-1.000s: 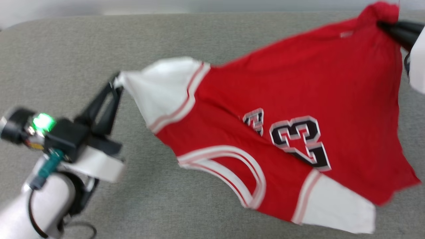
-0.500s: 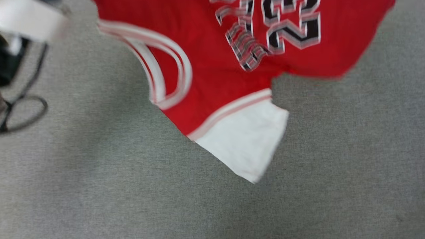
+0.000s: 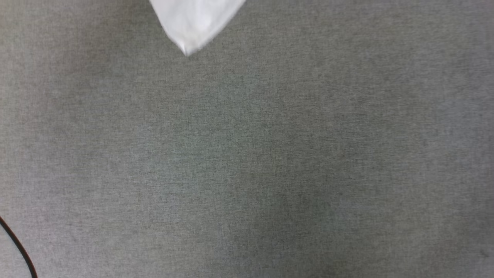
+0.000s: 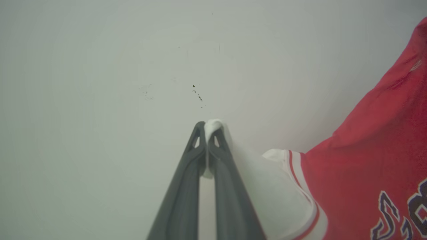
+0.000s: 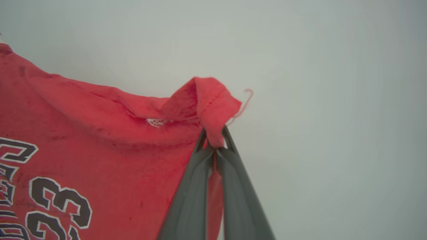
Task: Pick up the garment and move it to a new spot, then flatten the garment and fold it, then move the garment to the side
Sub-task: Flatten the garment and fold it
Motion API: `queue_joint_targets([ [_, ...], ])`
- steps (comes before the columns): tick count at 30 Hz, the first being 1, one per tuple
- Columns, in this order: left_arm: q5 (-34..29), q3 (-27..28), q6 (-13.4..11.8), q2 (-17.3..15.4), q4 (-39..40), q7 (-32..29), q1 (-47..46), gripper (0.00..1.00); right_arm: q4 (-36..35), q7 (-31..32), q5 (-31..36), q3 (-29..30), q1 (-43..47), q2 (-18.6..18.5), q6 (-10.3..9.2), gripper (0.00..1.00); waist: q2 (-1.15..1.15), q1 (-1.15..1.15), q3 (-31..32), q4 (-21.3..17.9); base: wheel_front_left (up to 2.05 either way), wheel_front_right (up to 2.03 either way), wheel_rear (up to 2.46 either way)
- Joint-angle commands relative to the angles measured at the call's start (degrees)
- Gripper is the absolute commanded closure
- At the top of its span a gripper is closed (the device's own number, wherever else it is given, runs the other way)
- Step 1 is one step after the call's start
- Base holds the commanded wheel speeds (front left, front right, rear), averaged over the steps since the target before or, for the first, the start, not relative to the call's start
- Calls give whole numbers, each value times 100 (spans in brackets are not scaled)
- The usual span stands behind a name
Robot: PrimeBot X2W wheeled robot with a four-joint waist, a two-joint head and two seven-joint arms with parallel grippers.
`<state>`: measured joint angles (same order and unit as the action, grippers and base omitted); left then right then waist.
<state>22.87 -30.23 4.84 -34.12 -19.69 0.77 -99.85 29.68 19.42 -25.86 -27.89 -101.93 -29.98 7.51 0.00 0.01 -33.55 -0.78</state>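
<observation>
Holding the garment (image 5: 100,133) aloft, left end effector (image 4: 208,128) pinching its sleeve (image 4: 267,186), right end effector (image 5: 214,133) pinching a red corner (image 5: 213,103); nxt I'd lay it flat.

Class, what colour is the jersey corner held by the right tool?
The jersey corner is red, clearest in the right wrist view.

On the red garment (image 5: 116,150), at the lower left of the right wrist view, a black, white-outlined "3" (image 5: 61,203) is reading clearly, while its neighbours are running off the frame edge. A small white tag (image 5: 155,122) is proving too small to read. At the left wrist view's lower right, cut-off numerals (image 4: 415,213) are showing, unreadable.
</observation>
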Motion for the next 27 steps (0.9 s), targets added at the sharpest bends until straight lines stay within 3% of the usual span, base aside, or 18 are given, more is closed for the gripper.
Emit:
queue_joint_targets([
  [1, -54, -23, 55, 88, -280, 74, -371, 100, 156, -108, 106, -14, -296, 87, -4, 100, 0, -1, -122, 66, 0, 0, 0],
  [11, -82, -245, 204, 445, -1551, 579, -1428, 100, 824, -523, 206, -441, -1061, 234, -4, 100, 0, -1, -345, 123, 0, 0, 0],
  [18, 36, -793, 252, 525, -2310, 1046, -896, 100, 1342, -934, -122, -1074, -448, 220, -4, 100, 0, -1, -416, 135, 0, 0, 0],
  [27, 465, -1222, 254, 373, -2270, 1378, 613, 100, 1534, -1555, -749, -1761, 979, 366, -5, 100, 0, -1, -60, 35, 0, 0, 0],
])
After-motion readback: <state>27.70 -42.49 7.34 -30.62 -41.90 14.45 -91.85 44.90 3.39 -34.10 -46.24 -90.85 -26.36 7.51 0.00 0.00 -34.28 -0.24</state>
